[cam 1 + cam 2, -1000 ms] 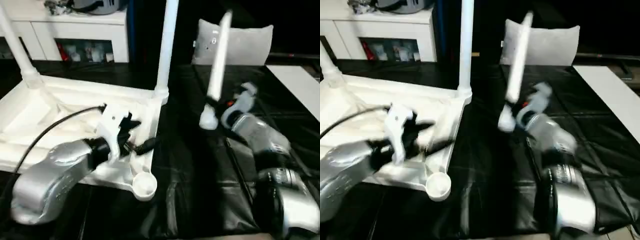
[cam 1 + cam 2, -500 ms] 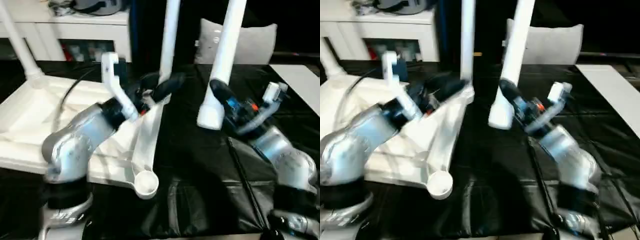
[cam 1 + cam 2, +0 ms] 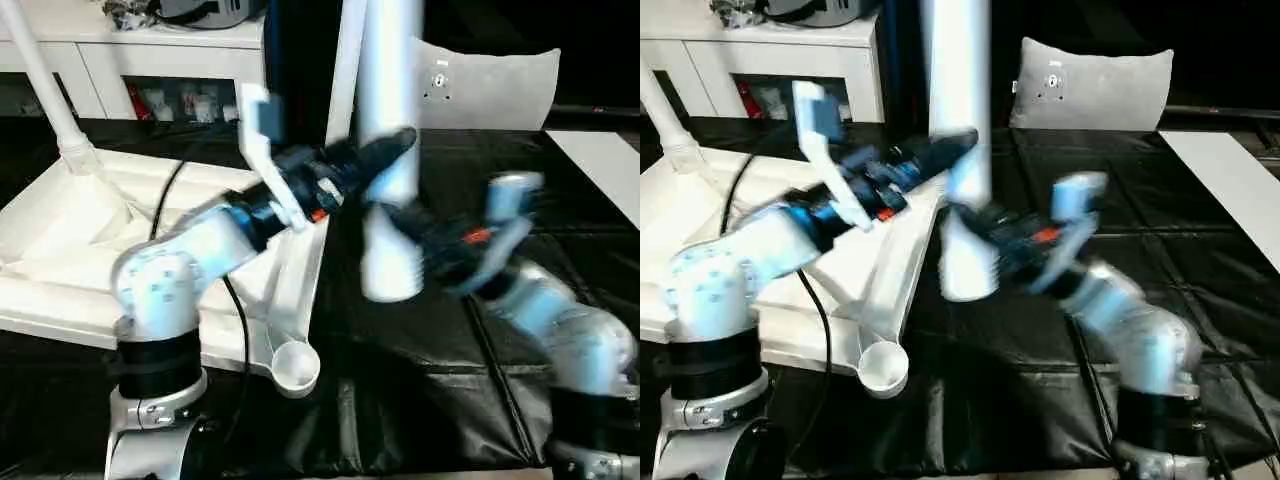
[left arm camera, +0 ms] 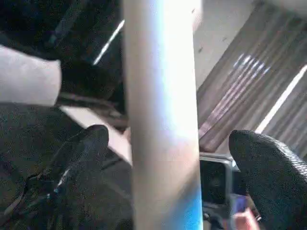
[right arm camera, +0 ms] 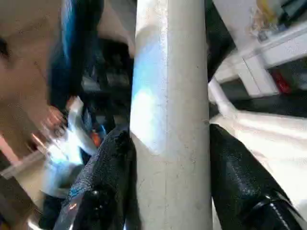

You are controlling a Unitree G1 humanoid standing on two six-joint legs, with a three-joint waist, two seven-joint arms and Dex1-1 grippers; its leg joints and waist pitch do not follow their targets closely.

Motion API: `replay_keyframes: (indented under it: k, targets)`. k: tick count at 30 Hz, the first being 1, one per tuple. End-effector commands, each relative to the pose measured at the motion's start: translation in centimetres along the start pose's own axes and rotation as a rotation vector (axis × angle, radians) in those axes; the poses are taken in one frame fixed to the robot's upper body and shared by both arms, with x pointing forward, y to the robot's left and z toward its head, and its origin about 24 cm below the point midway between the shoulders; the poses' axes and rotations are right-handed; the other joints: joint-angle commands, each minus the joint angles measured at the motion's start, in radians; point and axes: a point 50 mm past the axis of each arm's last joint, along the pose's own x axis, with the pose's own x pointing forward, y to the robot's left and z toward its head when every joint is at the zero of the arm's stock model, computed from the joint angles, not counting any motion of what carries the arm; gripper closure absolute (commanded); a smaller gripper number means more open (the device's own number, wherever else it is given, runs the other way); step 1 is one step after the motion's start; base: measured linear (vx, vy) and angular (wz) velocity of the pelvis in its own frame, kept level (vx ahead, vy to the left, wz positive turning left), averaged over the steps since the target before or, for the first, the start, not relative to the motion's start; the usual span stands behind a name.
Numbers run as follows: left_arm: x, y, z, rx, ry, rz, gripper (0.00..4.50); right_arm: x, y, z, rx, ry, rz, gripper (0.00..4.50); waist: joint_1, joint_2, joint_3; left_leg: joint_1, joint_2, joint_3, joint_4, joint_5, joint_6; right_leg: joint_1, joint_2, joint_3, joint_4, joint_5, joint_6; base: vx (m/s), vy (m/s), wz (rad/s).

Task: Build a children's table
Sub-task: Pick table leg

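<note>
The white table top (image 3: 70, 240) lies upside down on the left. One leg (image 3: 40, 80) stands in its far left socket and another (image 3: 347, 60) in its far right one. The near right socket (image 3: 293, 365) holds nothing. My right gripper (image 3: 415, 230) is shut on a third leg (image 3: 390, 150), held upright off the cloth just right of the top; its fingers (image 5: 108, 177) press both sides of the tube (image 5: 170, 96). My left gripper (image 3: 392, 148) reaches across at the same leg, higher up. It is open, its fingers (image 4: 81, 158) standing apart on either side of the tube (image 4: 160, 120).
A white cabinet (image 3: 150, 60) stands at the back left and a grey-white pillow (image 3: 490, 85) at the back middle. A white board (image 3: 600, 160) lies at the right edge. Black cloth (image 3: 420, 380) covers the surface. A black cable (image 3: 235, 330) hangs from my left arm.
My right arm has carried the leg left, toward the table top's right edge, and stood it upright. My left arm has risen off the table top and reached right, its open fingers now around the leg.
</note>
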Motion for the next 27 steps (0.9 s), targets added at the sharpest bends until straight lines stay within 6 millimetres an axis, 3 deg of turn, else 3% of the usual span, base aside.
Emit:
replay_keyframes:
  k: [1, 3, 5, 7, 9, 12, 16, 19, 23, 24, 27]
  targets:
    - [0.5, -0.2, -0.1, 0.047, 0.009, 0.019, 0.0, 0.9, -0.5, -0.2, -0.122, 0.028, -0.107, 2.61, 0.0, -0.012, -0.057, 0.005, 0.053, -0.013, -0.076, -0.029, -0.002, 0.047, -0.082, 0.051, -0.092, -0.11, -0.159, 0.0, 0.0, 0.0]
    - [0.5, -0.2, -0.2, 0.09, -0.014, 0.063, 0.0, 2.1, -1.4, -0.9, -0.25, 0.061, -0.236, 2.61, -0.003, -0.01, -0.058, 0.003, 0.055, -0.016, -0.078, -0.026, -0.014, 0.047, -0.084, 0.05, -0.09, -0.106, -0.154, 0.0, 0.0, 0.0]
    - [0.5, -0.1, -0.2, 0.097, -0.022, 0.074, 0.0, 2.3, -1.5, -1.0, -0.281, 0.068, -0.259, 2.61, -0.01, -0.009, -0.059, 0.005, 0.052, -0.014, -0.077, -0.028, -0.018, 0.049, -0.082, 0.052, -0.087, -0.079, -0.157, 0.0, 0.0, 0.0]
    - [0.6, 0.3, -0.5, 0.131, -0.044, 0.146, 0.0, 3.1, -1.9, -1.7, -0.422, 0.076, -0.358, 2.61, -0.013, -0.002, -0.059, 0.005, 0.056, -0.015, -0.077, -0.023, -0.02, 0.045, -0.08, 0.051, -0.084, -0.034, -0.167, 0.0, 0.0, 0.0]
    - [0.7, 0.5, -0.8, 0.154, -0.047, 0.184, 0.27, 3.5, -2.1, -2.0, -0.467, 0.055, -0.412, 2.61, -0.016, -0.004, -0.06, 0.005, 0.057, -0.017, -0.078, -0.017, -0.024, 0.046, -0.081, 0.05, -0.081, -0.001, -0.174, 0.0, 0.0, 0.0]
    - [0.8, 1.1, -1.5, 0.239, -0.038, 0.277, 0.36, 3.8, -2.1, -2.5, -0.535, 0.029, -0.464, 2.62, -0.019, -0.004, -0.063, 0.007, 0.058, -0.016, -0.077, -0.001, -0.012, 0.05, -0.078, 0.051, -0.073, 0.069, -0.184, 0.0, 0.0, 0.0]
    - [0.9, 1.5, -2.0, 0.31, -0.067, 0.376, 0.81, 4.2, -2.2, -3.1, -0.611, 0.004, -0.506, 2.62, -0.024, -0.004, -0.065, 0.003, 0.057, -0.015, -0.075, 0.027, 0.007, 0.054, -0.078, 0.05, -0.068, 0.157, -0.197, 0.0, 0.0, 0.0]
    - [1.0, 1.6, -2.2, 0.298, -0.117, 0.432, 1.13, 4.5, -2.2, -3.2, -0.636, -0.035, -0.532, 2.62, -0.027, -0.006, -0.064, 0.002, 0.058, -0.013, -0.074, 0.005, 0.019, 0.056, -0.081, 0.052, -0.069, 0.157, -0.211, 0.0, 0.0, 0.0]
    - [1.3, 1.4, -2.8, 0.342, -0.105, 0.427, 1.41, 4.7, -2.3, -3.4, -0.641, -0.049, -0.523, 2.62, -0.027, -0.007, -0.062, 0.003, 0.059, -0.012, -0.075, -0.025, 0.025, 0.054, -0.081, 0.052, -0.072, 0.111, -0.203, 0.0, 0.0, 0.0]
    - [1.3, 1.4, -2.8, 0.342, -0.105, 0.427, 1.54, 4.7, -2.3, -3.4, -0.641, -0.049, -0.523, 2.62, -0.027, -0.012, -0.062, 0.003, 0.06, -0.012, -0.075, -0.025, 0.027, 0.054, -0.081, 0.052, -0.073, 0.107, -0.199, 0.0, 0.0, 0.0]
    - [1.4, 1.3, -3.1, 0.375, -0.113, 0.436, 1.75, 5.1, -2.4, -3.4, -0.669, -0.06, -0.52, 2.62, -0.027, -0.009, -0.062, 0.004, 0.061, -0.012, -0.075, -0.021, 0.029, 0.051, -0.081, 0.052, -0.071, 0.105, -0.197, 0.0, 0.0, 0.0]
